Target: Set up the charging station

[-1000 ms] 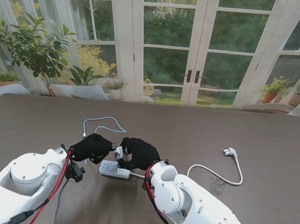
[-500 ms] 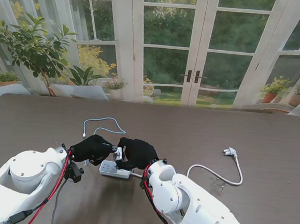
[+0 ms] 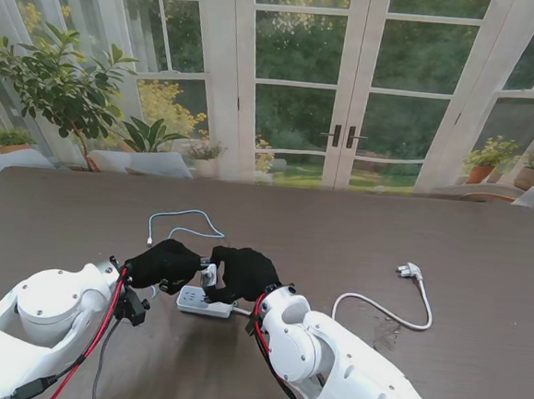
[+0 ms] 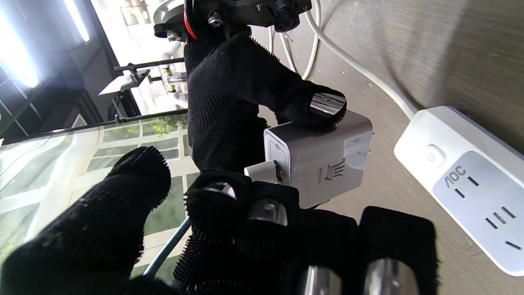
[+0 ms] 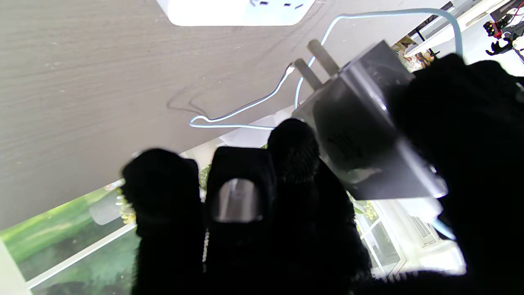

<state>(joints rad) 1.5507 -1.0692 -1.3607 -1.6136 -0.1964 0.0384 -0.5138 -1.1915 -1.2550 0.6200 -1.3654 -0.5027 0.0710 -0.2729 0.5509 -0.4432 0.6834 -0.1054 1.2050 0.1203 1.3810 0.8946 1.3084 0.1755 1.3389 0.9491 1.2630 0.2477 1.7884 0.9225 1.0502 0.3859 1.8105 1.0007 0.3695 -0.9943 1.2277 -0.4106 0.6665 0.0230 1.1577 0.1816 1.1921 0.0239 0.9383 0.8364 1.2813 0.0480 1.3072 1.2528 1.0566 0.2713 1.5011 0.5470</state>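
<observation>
Right hand: fingers closed on grey charger, prongs bare.
Left hand: fingertips pinching the same charger and its cable plug.
Power strip: on bench, just beneath both hands.
Progress: charger not yet in strip; strip's wall plug lies loose, well off.
Markings: "AOC" on strip, "CHUAN" on charger.

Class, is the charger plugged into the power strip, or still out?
Out: the charger's prongs show bare above the table, clear of the power strip.
</observation>
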